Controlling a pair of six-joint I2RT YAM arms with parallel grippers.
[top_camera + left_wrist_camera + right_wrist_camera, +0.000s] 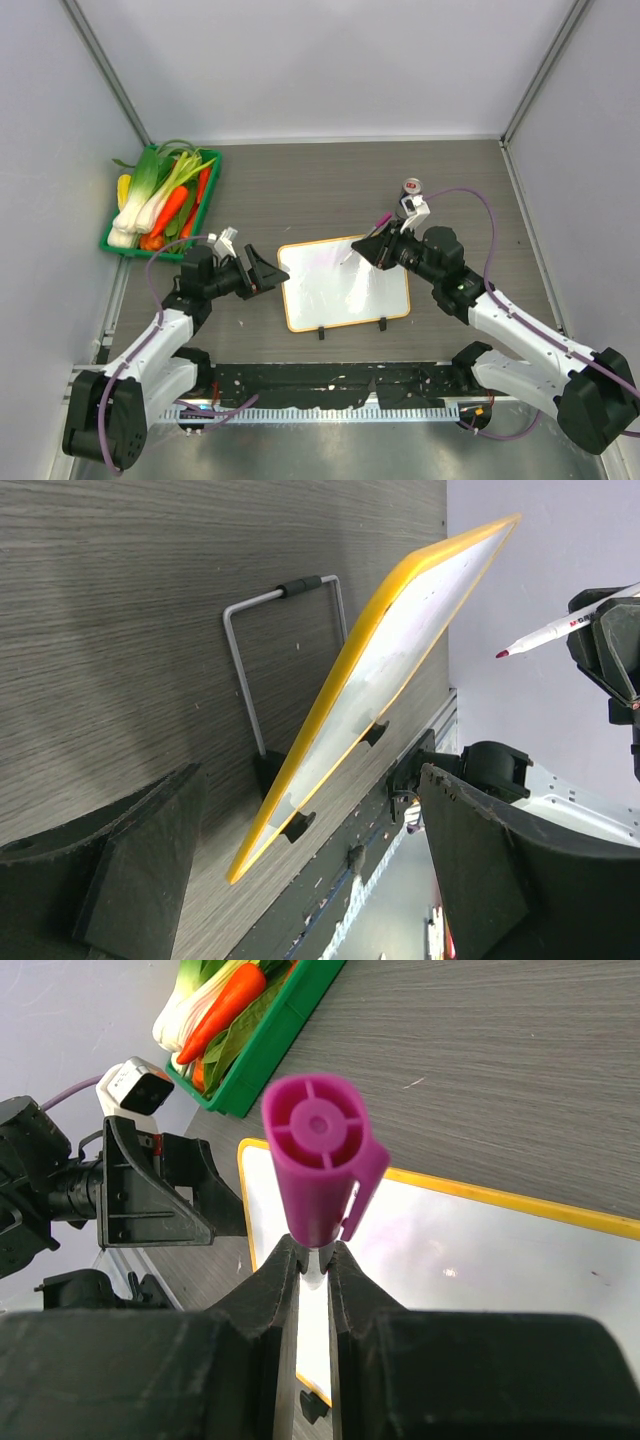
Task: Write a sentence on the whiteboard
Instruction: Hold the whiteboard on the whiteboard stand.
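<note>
Orange-framed whiteboard (420, 630) tilted on wire stand (300, 585), marker (545, 635) near its face, not touching.

Overhead view, two close wrist views, whiteboard (345, 290) shared

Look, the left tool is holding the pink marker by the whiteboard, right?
Not quite. It is the right tool that is holding the pink marker by the whiteboard. The left tool is open and empty. The right wrist view shows the marker pinched in the right tool.
</note>
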